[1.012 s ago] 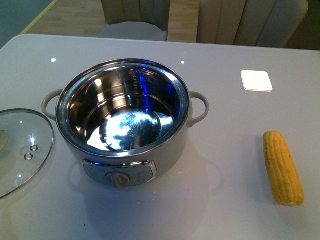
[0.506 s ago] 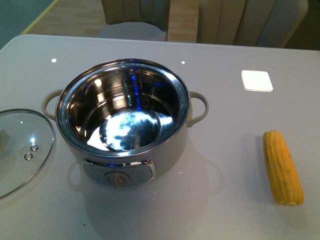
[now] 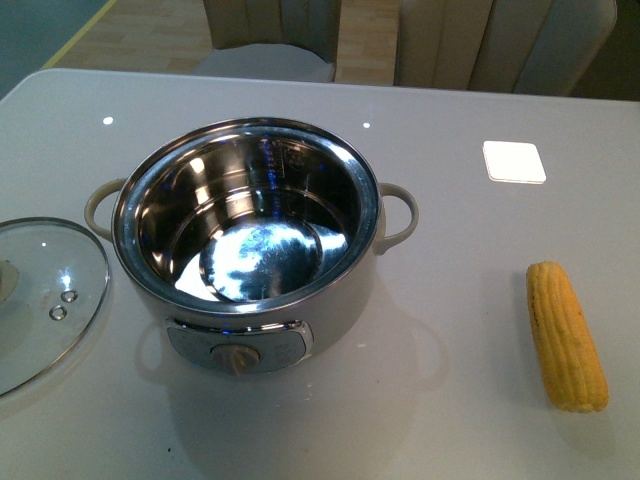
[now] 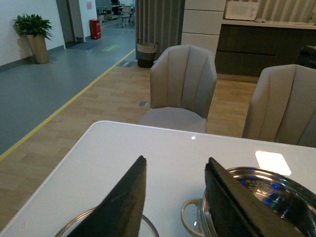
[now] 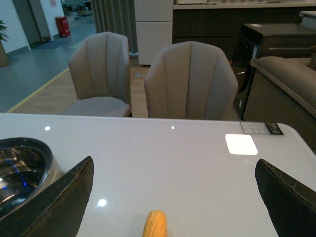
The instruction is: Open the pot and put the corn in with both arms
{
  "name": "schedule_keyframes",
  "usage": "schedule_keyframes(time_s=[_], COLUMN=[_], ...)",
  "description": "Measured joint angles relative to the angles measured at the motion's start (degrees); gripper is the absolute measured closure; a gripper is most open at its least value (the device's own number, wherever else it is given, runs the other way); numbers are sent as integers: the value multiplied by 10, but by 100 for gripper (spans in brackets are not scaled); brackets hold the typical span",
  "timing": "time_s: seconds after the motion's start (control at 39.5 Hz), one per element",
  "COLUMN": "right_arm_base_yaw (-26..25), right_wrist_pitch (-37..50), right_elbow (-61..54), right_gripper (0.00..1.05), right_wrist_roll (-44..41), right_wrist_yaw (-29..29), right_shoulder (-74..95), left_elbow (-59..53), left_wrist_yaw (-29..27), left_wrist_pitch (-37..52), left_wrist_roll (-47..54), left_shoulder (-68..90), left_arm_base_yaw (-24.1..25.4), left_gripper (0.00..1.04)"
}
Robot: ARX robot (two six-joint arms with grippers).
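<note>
The pot [image 3: 245,235] stands uncovered in the middle of the white table [image 3: 450,110], its shiny steel bowl empty and its knob panel facing me. Its glass lid [image 3: 40,300] lies flat on the table to its left. The corn [image 3: 566,335] lies on the table at the right, well apart from the pot. Neither arm shows in the front view. My left gripper [image 4: 175,165] is closing above the gap between lid and pot [image 4: 256,197]. My right gripper [image 5: 174,165] is wide open, with the corn's tip [image 5: 155,224] between its fingers, lower down.
A white square patch [image 3: 514,161] lies on the table behind the corn. Two beige chairs [image 3: 505,45] stand at the table's far edge. A sofa [image 5: 289,84] and dark cabinets show beyond in the right wrist view.
</note>
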Motion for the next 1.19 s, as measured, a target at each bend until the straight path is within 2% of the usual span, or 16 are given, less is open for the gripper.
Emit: schedule_keyframes(time_s=[0.2, 0.96, 1.09, 1.19], right_arm_base_yaw=[0, 0, 0, 0], right_wrist_pitch=[0, 0, 0, 0], right_elbow=[0, 0, 0, 0], right_gripper=[9, 9, 9, 9], right_wrist_roll=[0, 0, 0, 0], right_wrist_yaw=[0, 0, 0, 0], right_shoulder=[0, 0, 0, 0], left_elbow=[-20, -54, -54, -54], left_wrist_yaw=[0, 0, 0, 0], left_wrist_pitch=[-22, -114, -209, -214], left_wrist_roll=[1, 4, 4, 4], left_shoulder=[-40, -175, -259, -273], left_arm_base_yaw=[0, 0, 0, 0], left_gripper=[102, 101, 101, 101])
